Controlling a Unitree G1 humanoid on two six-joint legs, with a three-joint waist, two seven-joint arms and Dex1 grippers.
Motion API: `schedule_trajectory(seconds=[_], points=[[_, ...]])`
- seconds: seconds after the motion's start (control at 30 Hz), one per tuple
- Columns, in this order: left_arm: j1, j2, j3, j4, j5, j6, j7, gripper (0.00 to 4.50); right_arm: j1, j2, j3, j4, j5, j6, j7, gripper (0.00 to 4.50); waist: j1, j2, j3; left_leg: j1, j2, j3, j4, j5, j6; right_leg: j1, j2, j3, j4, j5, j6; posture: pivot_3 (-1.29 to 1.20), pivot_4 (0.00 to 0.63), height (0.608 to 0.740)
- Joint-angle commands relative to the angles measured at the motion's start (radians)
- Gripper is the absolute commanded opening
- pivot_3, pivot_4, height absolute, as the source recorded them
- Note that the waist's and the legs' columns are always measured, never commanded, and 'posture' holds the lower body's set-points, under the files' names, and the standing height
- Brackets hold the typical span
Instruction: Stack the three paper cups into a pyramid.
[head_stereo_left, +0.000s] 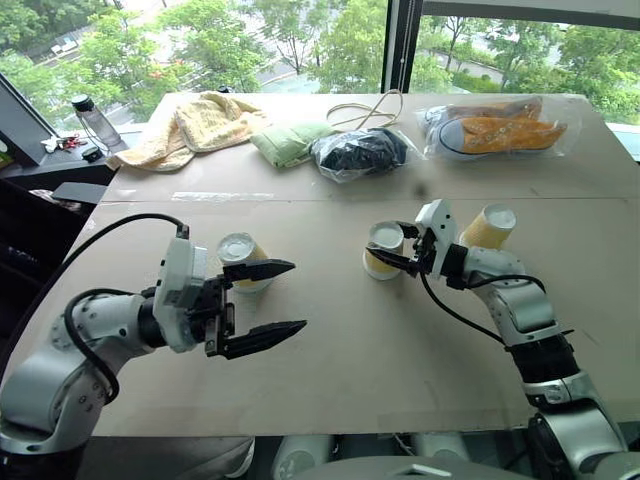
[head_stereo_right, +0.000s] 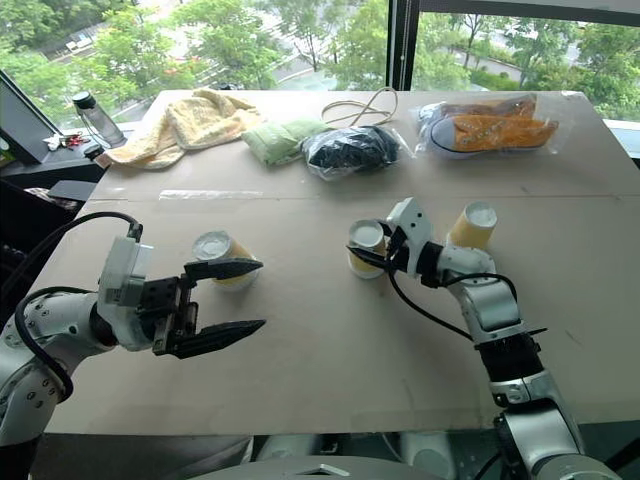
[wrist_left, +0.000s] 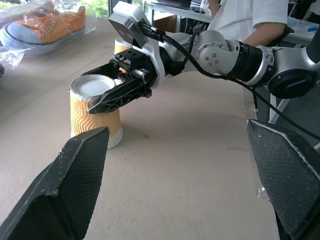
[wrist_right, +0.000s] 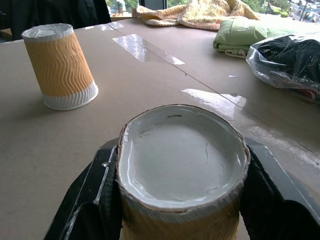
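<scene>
Three yellow-orange paper cups stand upside down on the brown table (head_stereo_left: 340, 350). My right gripper (head_stereo_left: 392, 258) is shut on the middle paper cup (head_stereo_left: 384, 248), squeezing its white base oval (wrist_right: 182, 160); the cup rests on the table (wrist_left: 95, 120). A second cup (head_stereo_left: 488, 228) stands just behind my right forearm. The third cup (head_stereo_left: 243, 260) stands at the left, right beside the far finger of my left gripper (head_stereo_left: 298, 296). That gripper is open and empty, pointing toward the right one.
Along the far edge lie a yellow towel (head_stereo_left: 195, 125), a green cloth (head_stereo_left: 288, 142), a black bundle in plastic (head_stereo_left: 360, 152), a looped cord (head_stereo_left: 370, 108) and bagged orange shoes (head_stereo_left: 495, 128). A bottle (head_stereo_left: 95, 120) stands far left. A person in white (wrist_left: 250, 20) sits beyond the table.
</scene>
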Motion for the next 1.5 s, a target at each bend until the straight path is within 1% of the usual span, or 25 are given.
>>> schedule_trajectory(seconds=[0.03,0.07,0.1,0.13,0.17,0.2,0.27,0.33,0.4,0.5,0.57,0.63,0.7,0.77,0.83,0.9,0.97,1.13,1.27,1.33,1.4,1.47,1.5], points=[[0.007,0.006,0.035,-0.037,0.002,-0.019,0.007,4.5,-0.033,0.019,-0.004,0.02,-0.017,-0.041,-0.018,2.73,0.001,0.0,0.0,0.0,0.0,0.0,0.0,0.0,0.0,0.0,0.0,0.0,0.0,0.0,0.0,0.0,0.15,0.74],[0.01,0.003,0.035,-0.038,0.005,-0.02,0.008,4.5,-0.034,0.021,-0.005,0.013,-0.011,-0.036,-0.013,3.3,-0.001,0.0,0.0,0.0,0.0,0.0,0.0,0.0,0.0,0.0,0.0,0.0,0.0,0.0,0.0,0.0,0.15,0.74],[0.012,0.0,0.035,-0.039,0.007,-0.022,0.01,4.5,-0.032,0.021,-0.007,0.004,-0.006,-0.035,-0.007,3.36,-0.001,0.0,0.0,0.0,0.0,0.0,0.0,0.0,-0.001,0.0,0.0,0.0,0.0,0.0,0.0,0.0,0.15,0.74],[0.013,-0.005,0.034,-0.039,0.012,-0.027,0.015,4.5,-0.028,0.02,-0.01,-0.006,0.001,-0.032,-0.001,3.86,-0.001,0.0,0.0,0.0,0.0,0.0,0.0,0.001,-0.003,0.0,0.0,0.0,0.0,0.0,0.0,0.0,0.15,0.74],[0.008,-0.019,0.032,-0.036,0.031,-0.049,0.026,4.5,-0.02,0.019,-0.017,-0.025,0.02,-0.018,0.009,4.21,-0.001,0.0,0.0,0.0,0.0,0.0,0.0,0.002,-0.003,0.0,0.0,0.0,0.0,0.0,0.0,0.0,0.15,0.74],[0.004,-0.035,0.033,-0.034,0.042,-0.066,0.04,4.5,-0.01,0.019,-0.033,-0.053,0.06,-0.005,0.032,4.45,-0.001,0.0,0.0,0.0,0.0,0.0,0.0,0.002,-0.003,0.0,0.0,0.0,0.0,0.0,0.0,0.0,0.15,0.74],[0.006,-0.061,0.037,-0.04,0.06,-0.089,0.07,4.5,0.011,0.013,-0.064,-0.109,0.13,0.018,0.066,4.45,0.0,0.0,0.0,0.0,0.0,0.0,-0.001,0.001,-0.003,0.0,0.0,0.0,0.0,0.0,0.0,0.0,0.15,0.74],[0.03,-0.094,0.039,-0.067,0.081,-0.106,0.114,4.5,0.029,-0.015,-0.085,-0.147,0.139,0.011,0.07,4.45,0.001,0.0,0.0,0.0,0.0,-0.001,-0.001,0.0,0.0,0.0,0.0,0.0,0.0,0.0,0.0,0.0,0.15,0.74],[0.066,-0.144,0.04,-0.114,0.098,-0.126,0.177,4.5,0.053,-0.051,-0.108,-0.184,0.15,0.002,0.081,4.45,0.001,0.0,0.0,0.0,0.0,-0.001,-0.001,0.0,0.0,0.0,-0.001,0.0,0.0,0.0,0.0,0.0,0.15,0.74],[0.109,-0.258,0.047,-0.18,0.137,-0.188,0.299,4.5,0.087,-0.094,-0.159,-0.247,0.193,0.022,0.081,4.45,0.004,0.0,0.0,0.0,0.0,-0.001,-0.001,0.0,0.0,0.0,-0.002,0.0,-0.001,0.0,0.0,0.0,0.15,0.74],[0.148,-0.353,0.013,-0.213,0.242,-0.243,0.41,4.5,0.115,-0.131,-0.193,-0.282,0.213,0.03,0.087,4.45,0.007,0.001,0.0,0.0,0.0,0.0,-0.001,0.0,0.0,0.0,-0.002,0.0,-0.001,0.0,0.0,0.0,0.15,0.74],[0.181,-0.436,-0.048,-0.23,0.381,-0.289,0.517,4.5,0.143,-0.166,-0.227,-0.314,0.237,0.04,0.091,4.45,0.01,0.0,0.0,0.0,0.0,0.0,-0.001,0.0,0.0,0.0,-0.002,0.0,-0.001,0.0,0.0,0.0,0.15,0.74],[0.193,-0.517,-0.087,-0.23,0.449,-0.283,0.632,4.5,0.176,-0.196,-0.257,-0.344,0.257,0.041,0.096,4.45,0.017,0.0,0.0,0.0,0.0,0.0,-0.001,0.0,0.0,0.001,-0.002,0.0,-0.001,0.0,0.0,0.0,0.15,0.74],[0.204,-0.555,-0.111,-0.229,0.513,-0.301,0.686,4.5,0.211,-0.218,-0.28,-0.371,0.276,0.039,0.101,4.45,0.026,-0.001,0.0,0.0,0.0,0.0,0.0,0.0,0.001,0.001,-0.001,0.0,-0.001,0.0,0.0,0.0,0.15,0.74],[0.219,-0.586,-0.099,-0.233,0.552,-0.32,0.735,4.5,0.252,-0.246,-0.302,-0.407,0.306,0.055,0.112,4.45,0.027,0.0,0.0,0.0,0.0,0.0,0.0,0.0,0.001,0.001,-0.001,0.0,-0.001,-0.001,-0.002,0.0,0.15,0.74],[0.233,-0.604,-0.054,-0.222,0.561,-0.333,0.776,4.5,0.29,-0.266,-0.323,-0.45,0.351,0.06,0.135,4.45,0.028,-0.001,0.0,0.0,0.0,0.0,0.0,-0.001,0.001,0.001,-0.001,0.0,-0.001,-0.002,-0.003,0.0,0.15,0.74],[0.239,-0.592,-0.032,-0.175,0.561,-0.331,0.777,4.5,0.322,-0.276,-0.333,-0.48,0.388,0.056,0.16,4.45,0.027,-0.001,0.001,-0.001,0.0,0.0,0.0,-0.001,0.001,0.001,-0.001,-0.001,-0.001,-0.002,-0.003,0.0,0.15,0.74],[0.209,-0.568,-0.048,-0.085,0.555,-0.327,0.764,4.5,0.368,-0.278,-0.341,-0.502,0.402,0.008,0.193,4.45,0.027,-0.002,0.001,0.0,0.001,-0.001,0.001,-0.001,0.001,0.002,0.0,-0.002,-0.001,-0.002,-0.003,0.0,0.15,0.74],[0.195,-0.568,-0.063,-0.065,0.539,-0.35,0.746,4.5,0.403,-0.279,-0.359,-0.503,0.4,-0.028,0.19,4.45,0.028,-0.002,0.001,0.0,0.001,-0.001,0.002,-0.001,0.001,0.003,0.0,-0.002,-0.001,-0.002,-0.003,0.0,0.15,0.74],[0.196,-0.566,-0.07,-0.07,0.517,-0.373,0.722,4.5,0.424,-0.282,-0.375,-0.505,0.409,-0.034,0.182,4.45,0.028,-0.003,0.001,0.0,0.001,-0.001,0.002,-0.001,0.001,0.003,0.0,-0.002,-0.001,0.0,0.001,0.0,0.15,0.74],[0.203,-0.561,-0.073,-0.077,0.498,-0.391,0.694,4.5,0.437,-0.282,-0.39,-0.501,0.406,-0.044,0.172,4.45,0.028,-0.003,0.001,0.0,0.001,-0.001,0.002,-0.001,0.001,0.003,0.0,-0.002,-0.001,0.0,0.001,0.0,0.15,0.74],[0.23,-0.532,-0.094,-0.108,0.416,-0.393,0.6,4.5,0.432,-0.263,-0.431,-0.454,0.349,-0.08,0.09,4.45,0.025,-0.003,0.001,0.0,0.001,-0.001,0.002,-0.001,0.001,0.003,0.0,-0.002,-0.001,0.0,0.0,0.0,0.15,0.74],[0.244,-0.508,-0.104,-0.126,0.37,-0.391,0.545,4.5,0.427,-0.258,-0.455,-0.425,0.326,-0.097,0.054,4.45,0.026,-0.003,0.001,0.0,0.001,-0.001,0.002,-0.001,0.001,0.003,0.0,-0.002,-0.001,-0.002,-0.003,0.0,0.15,0.74]])
